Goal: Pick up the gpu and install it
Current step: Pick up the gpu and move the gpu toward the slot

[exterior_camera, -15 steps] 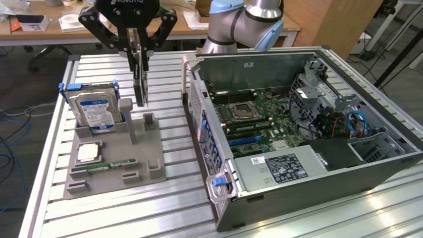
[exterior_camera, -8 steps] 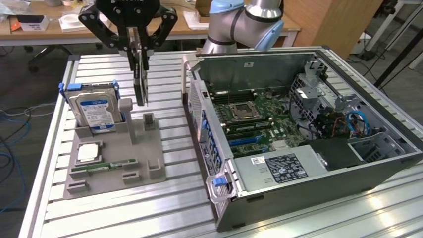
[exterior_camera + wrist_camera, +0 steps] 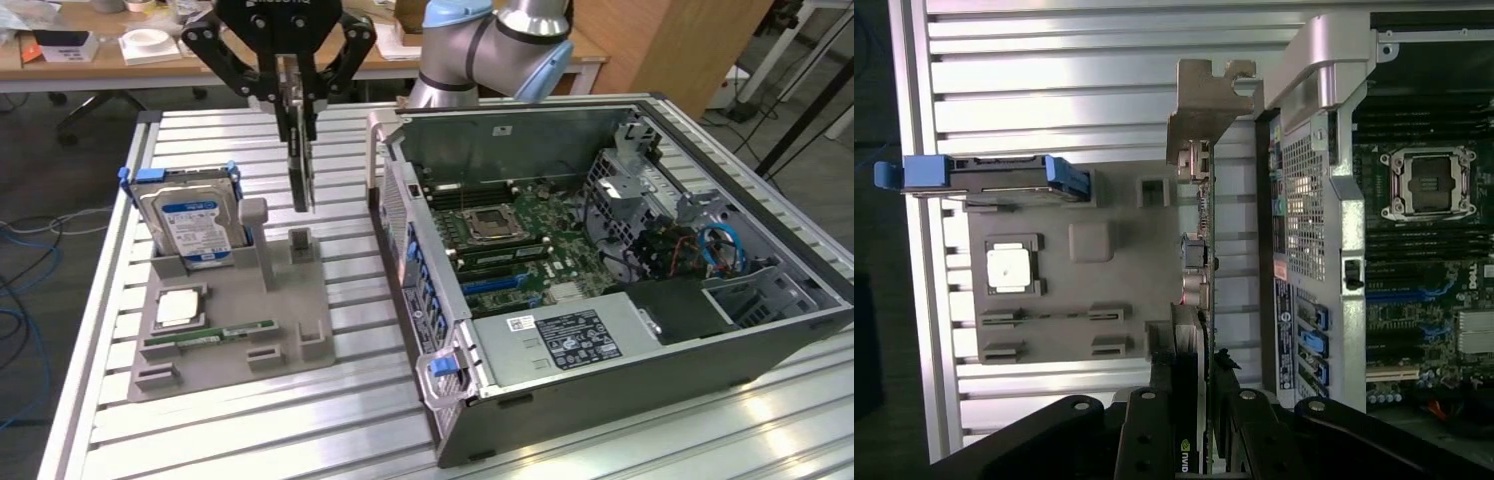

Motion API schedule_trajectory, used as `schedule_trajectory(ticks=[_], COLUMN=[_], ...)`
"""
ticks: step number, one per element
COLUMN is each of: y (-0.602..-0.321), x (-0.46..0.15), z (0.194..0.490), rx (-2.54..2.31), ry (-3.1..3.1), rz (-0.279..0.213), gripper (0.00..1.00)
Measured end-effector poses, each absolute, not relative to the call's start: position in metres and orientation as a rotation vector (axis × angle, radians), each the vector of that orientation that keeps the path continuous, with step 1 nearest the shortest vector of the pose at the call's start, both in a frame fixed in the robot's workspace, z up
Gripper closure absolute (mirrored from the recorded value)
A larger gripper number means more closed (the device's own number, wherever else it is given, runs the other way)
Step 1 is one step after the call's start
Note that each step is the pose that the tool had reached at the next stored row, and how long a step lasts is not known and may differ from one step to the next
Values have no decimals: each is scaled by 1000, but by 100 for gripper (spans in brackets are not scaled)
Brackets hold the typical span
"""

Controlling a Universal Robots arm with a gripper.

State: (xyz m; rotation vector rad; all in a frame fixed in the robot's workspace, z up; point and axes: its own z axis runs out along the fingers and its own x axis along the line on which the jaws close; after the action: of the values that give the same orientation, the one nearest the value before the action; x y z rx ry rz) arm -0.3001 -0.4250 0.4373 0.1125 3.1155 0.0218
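The claw (image 3: 296, 95) is clamped on the gpu (image 3: 300, 170), which hangs edge-on and appears to be just clear of the grey holder (image 3: 214, 340) on the bench (image 3: 267, 430). Pickup looks done, and installing is not. The open computer case (image 3: 601, 250) lies just beside, its rear wall (image 3: 414, 260) between card and motherboard (image 3: 534, 240). A hard drive (image 3: 194, 215) stands upright in the holder.

The hard drive (image 3: 194, 225), at eleven o'clock on the grey tray (image 3: 287, 298), is labelled blue and white. The motherboard (image 3: 534, 235) at three o'clock is coloured green.
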Motion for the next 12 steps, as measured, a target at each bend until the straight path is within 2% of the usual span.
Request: schedule_trajectory(ticks=[12], y=[-425], x=[-277], z=[437], rx=[110], ry=[3116], rz=[22], gripper=[74])
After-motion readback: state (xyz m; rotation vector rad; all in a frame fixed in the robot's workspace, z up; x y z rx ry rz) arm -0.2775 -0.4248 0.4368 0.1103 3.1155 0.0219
